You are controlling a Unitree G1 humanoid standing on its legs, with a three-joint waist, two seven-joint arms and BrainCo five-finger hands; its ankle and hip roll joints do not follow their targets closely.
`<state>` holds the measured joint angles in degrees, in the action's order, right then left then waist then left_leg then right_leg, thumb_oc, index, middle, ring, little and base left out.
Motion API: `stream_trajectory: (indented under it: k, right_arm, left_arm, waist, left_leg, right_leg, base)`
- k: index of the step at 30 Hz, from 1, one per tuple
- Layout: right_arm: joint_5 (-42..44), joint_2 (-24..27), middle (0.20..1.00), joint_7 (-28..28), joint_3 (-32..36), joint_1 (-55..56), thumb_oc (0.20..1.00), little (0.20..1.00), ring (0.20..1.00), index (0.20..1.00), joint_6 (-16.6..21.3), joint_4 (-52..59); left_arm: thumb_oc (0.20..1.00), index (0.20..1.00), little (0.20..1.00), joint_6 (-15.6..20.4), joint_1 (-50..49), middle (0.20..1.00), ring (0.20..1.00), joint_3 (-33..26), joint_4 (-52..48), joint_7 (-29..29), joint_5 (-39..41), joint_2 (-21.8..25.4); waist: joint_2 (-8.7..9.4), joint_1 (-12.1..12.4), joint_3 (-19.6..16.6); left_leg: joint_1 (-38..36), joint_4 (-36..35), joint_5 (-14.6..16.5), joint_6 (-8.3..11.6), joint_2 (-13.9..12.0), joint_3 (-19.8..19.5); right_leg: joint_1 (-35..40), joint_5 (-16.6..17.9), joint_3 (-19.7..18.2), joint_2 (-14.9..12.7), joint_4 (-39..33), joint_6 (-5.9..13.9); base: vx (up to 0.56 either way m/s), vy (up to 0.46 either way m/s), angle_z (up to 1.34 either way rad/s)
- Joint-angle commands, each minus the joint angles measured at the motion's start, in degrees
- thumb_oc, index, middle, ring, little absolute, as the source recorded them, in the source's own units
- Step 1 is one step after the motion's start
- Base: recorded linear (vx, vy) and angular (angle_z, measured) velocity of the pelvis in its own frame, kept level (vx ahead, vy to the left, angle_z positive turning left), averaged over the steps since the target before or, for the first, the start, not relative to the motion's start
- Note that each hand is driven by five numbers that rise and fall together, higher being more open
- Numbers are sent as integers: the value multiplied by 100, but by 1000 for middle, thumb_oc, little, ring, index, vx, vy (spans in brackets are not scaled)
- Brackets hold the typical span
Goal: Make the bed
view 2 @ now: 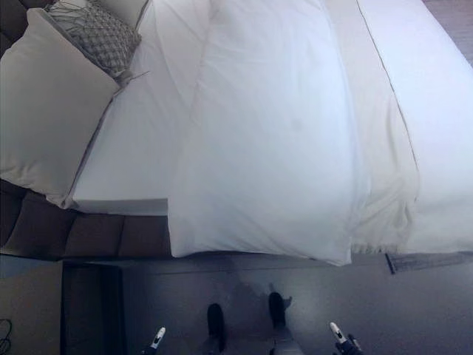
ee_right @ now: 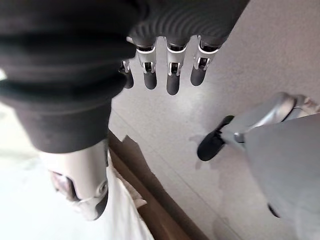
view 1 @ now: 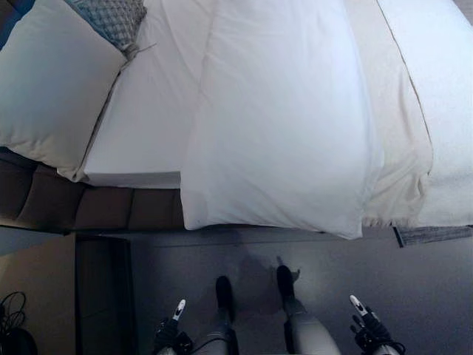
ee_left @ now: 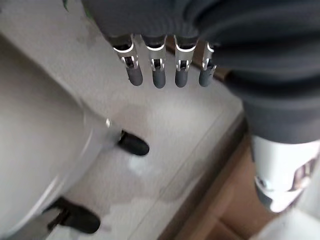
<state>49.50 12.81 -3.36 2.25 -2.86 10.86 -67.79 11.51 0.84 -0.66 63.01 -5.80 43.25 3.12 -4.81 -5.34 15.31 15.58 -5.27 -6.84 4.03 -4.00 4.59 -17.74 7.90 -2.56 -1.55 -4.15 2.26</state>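
Looking down through the head camera, I see the bed [view 1: 155,111] under a smooth white duvet [view 1: 281,118], a plump pillow [view 1: 52,81] and a knitted grey cushion [view 1: 114,18] at its left end. Both wrist views show my left hand [ee_left: 165,70] and right hand [ee_right: 165,70] hanging straight-fingered and empty over grey floor [ee_left: 165,130].

The humanoid's left hand [ee_left: 165,30], seen on the floor side of the bed [view 1: 148,103], has a dark ribbed cover over its back and wrist. Its silver fingers [ee_left: 158,62] end in rounded dark tips, with small dark openings in the metal. The thumb [ee_left: 282,175] is a broad silver-grey shell with a dark inset. The right hand [ee_right: 170,25] matches it: charcoal ribbing, silver fingers [ee_right: 172,65] tipped in black, and a pale silver thumb [ee_right: 80,185] with dark trim.
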Motion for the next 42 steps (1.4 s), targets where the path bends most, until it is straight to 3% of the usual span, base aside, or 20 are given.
stream_trajectory:
  k: [1, 6, 7, 12, 19, 21, 25, 29, 32, 34, 36, 42]
  right_arm:
    - [-168, -3, 1000, -112, -141, 40, 1000, 1000, 1000, 1000, 47, 150]
    - [-370, 27, 1000, -95, -291, 42, 1000, 1000, 1000, 1000, 192, 624]
    - [-665, 144, 1000, -30, -541, -34, 1000, 1000, 1000, 1000, 362, 1306]
    - [-1123, 379, 1000, 12, -1059, -337, 1000, 1000, 1000, 1000, 462, 2214]
    - [-1117, 976, 1000, -562, -2234, -2149, 1000, 1000, 1000, 1000, 395, 2780]
    - [-1116, 975, 1000, -563, -2234, -2152, 1000, 1000, 1000, 1000, 396, 2778]
    - [-1079, 1111, 1000, -837, -2728, -2960, 1000, 1000, 1000, 1000, 245, 2830]
    - [-973, 1220, 1000, -1019, -3013, -3575, 1000, 1000, 1000, 1000, 128, 2710]
    - [-790, 1324, 1000, -994, -3312, -4666, 1000, 1000, 1000, 1000, 51, 2462]
    - [-789, 1324, 1000, -994, -3312, -4666, 1000, 1000, 1000, 1000, 51, 2462]
    - [-810, 1357, 1000, -835, -3553, -5505, 1000, 1000, 1000, 1000, 66, 2011]
    - [-633, 1252, 1000, -583, -3797, -6688, 1000, 1000, 1000, 1000, 40, 959]
  left_arm:
    - [1000, 1000, 1000, -20, 37, 1000, 1000, 375, 31, 315, -543, 184]
    - [1000, 1000, 1000, 141, -14, 1000, 1000, 811, -647, 525, -1018, 418]
    - [1000, 1000, 1000, 253, 110, 1000, 1000, 1181, -1209, 919, -1299, 772]
    - [1000, 1000, 1000, 377, 637, 1000, 1000, 1632, -1526, 1332, -1469, 1109]
    - [1000, 1000, 1000, 376, 2614, 1000, 1000, 2756, -2090, 1808, -1137, 1250]
    - [1000, 1000, 1000, 376, 2616, 1000, 1000, 2755, -2089, 1808, -1137, 1250]
    - [1000, 1000, 1000, 399, 3592, 1000, 1000, 3235, -2213, 1851, -1110, 1322]
    - [1000, 1000, 1000, 425, 4277, 1000, 1000, 3417, -2086, 1819, -1159, 1367]
    - [1000, 1000, 1000, 537, 5324, 1000, 1000, 3575, -1796, 1474, -1245, 1500]
    - [1000, 1000, 1000, 537, 5324, 1000, 1000, 3574, -1796, 1474, -1245, 1500]
    - [1000, 1000, 1000, 713, 6074, 1000, 1000, 3735, -1421, 867, -1805, 1710]
    - [1000, 1000, 1000, 739, 7072, 1000, 1000, 3802, -513, 329, -1941, 1931]
  waist:
    - [273, 31, -105]
    - [272, 23, -122]
    - [274, 7, -110]
    - [310, -38, -60]
    - [302, -62, 404]
    - [301, -60, 388]
    - [314, -95, 574]
    - [339, -105, 633]
    - [404, -132, 653]
    - [402, -132, 649]
    - [443, -136, 689]
    - [476, -164, 700]
  left_leg:
    - [45, 228, 127, 146, 41, 37]
    - [50, 212, 120, 152, 35, 25]
    - [71, 198, 111, 165, 34, 34]
    - [146, 244, 124, 168, 19, 69]
    - [767, 884, 238, 180, 35, 54]
    - [791, 889, 236, 181, 35, 56]
    - [1409, 1515, 346, 208, 28, -57]
    - [1920, 1995, 457, 207, 10, -145]
    - [2924, 2977, 731, 246, -118, -176]
    - [2930, 2981, 732, 246, -118, -177]
    - [3548, 3636, 925, 283, -225, -238]
    - [4184, 4230, 1099, 326, -255, -273]
  right_leg:
    - [-68, -123, -88, -617, 210, 748]
    - [-74, -141, -91, -604, 210, 751]
    - [-117, -157, -108, -578, 248, 760]
    - [-286, -194, -198, -525, 372, 748]
    - [-1032, -365, -273, -379, 1124, 695]
    - [-1055, -360, -275, -378, 1125, 695]
    - [-1596, -493, -237, -337, 1670, 671]
    - [-2096, -582, -232, -313, 2166, 656]
    - [-3079, -760, -193, -314, 3001, 621]
    - [-3084, -761, -193, -314, 3003, 621]
    - [-3665, -930, -133, -336, 3561, 585]
    - [-4298, -1075, -114, -308, 4052, 515]
  base:
    - [0, 0, 0]
    - [-2, -3, 1]
    - [0, 0, 0]
    - [-17, -5, -2]
    - [-104, -19, -8]
    - [-51, -18, 1]
    - [-111, -61, 9]
    - [-63, -33, 18]
    - [-84, -42, 14]
    - [-12, -3, 6]
    - [-40, -22, -6]
    - [-5, -12, -8]
